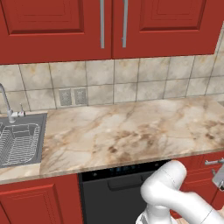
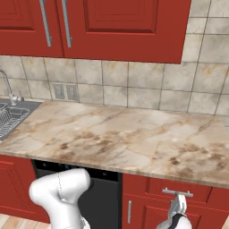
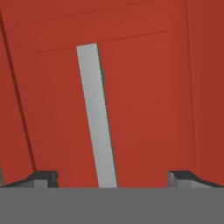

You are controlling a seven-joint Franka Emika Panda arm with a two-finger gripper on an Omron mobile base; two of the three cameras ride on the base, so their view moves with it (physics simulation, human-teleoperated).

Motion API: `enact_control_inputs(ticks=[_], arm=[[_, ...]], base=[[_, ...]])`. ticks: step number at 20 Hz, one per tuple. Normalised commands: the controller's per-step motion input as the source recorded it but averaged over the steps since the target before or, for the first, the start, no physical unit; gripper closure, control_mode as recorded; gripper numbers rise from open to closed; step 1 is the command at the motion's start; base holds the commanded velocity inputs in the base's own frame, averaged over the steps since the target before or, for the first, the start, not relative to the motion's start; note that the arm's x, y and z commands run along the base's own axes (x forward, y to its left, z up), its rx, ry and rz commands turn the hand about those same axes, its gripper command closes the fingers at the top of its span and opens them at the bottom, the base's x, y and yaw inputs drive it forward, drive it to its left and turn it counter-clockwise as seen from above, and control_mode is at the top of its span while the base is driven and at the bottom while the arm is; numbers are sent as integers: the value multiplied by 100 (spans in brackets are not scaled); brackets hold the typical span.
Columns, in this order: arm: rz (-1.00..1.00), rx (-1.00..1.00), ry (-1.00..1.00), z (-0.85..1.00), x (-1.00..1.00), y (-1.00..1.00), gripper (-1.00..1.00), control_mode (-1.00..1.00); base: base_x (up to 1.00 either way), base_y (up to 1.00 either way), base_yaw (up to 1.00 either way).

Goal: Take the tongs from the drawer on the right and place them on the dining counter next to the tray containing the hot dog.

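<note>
Just in front of the red drawer (image 2: 179,190), whose silver bar handle (image 3: 97,118) lies between my fingertips, my pincer (image 3: 113,177) gapes wide and empty; I should centre on that bar, close squarely, then pull straight out

A shallow red wooden drawer (image 2: 179,190) carries a short silver bar handle (image 2: 177,192) under a beige-brown veined marble countertop (image 1: 131,131), with mottled beige wall tiles (image 1: 131,83) and red raised-panel upper cabinets (image 1: 52,26) behind.
</note>
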Motion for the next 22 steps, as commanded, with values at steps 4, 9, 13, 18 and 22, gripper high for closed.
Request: enact_control_inputs(ticks=[4, 9, 13, 18, 22], arm=[[4, 0, -5, -43, 43, -43, -100, -100], [3, 0, -1, -33, 38, -19, -100, -100], [0, 0, 0, -33, 31, -2, -100, -100], [0, 0, 0, -22, 24, 0, 100, -100], [0, 0, 0, 0, 0, 0, 100, -100]], base=[[0, 0, 0], [0, 0, 0], [0, 0, 0], [0, 0, 0], [0, 0, 0]])
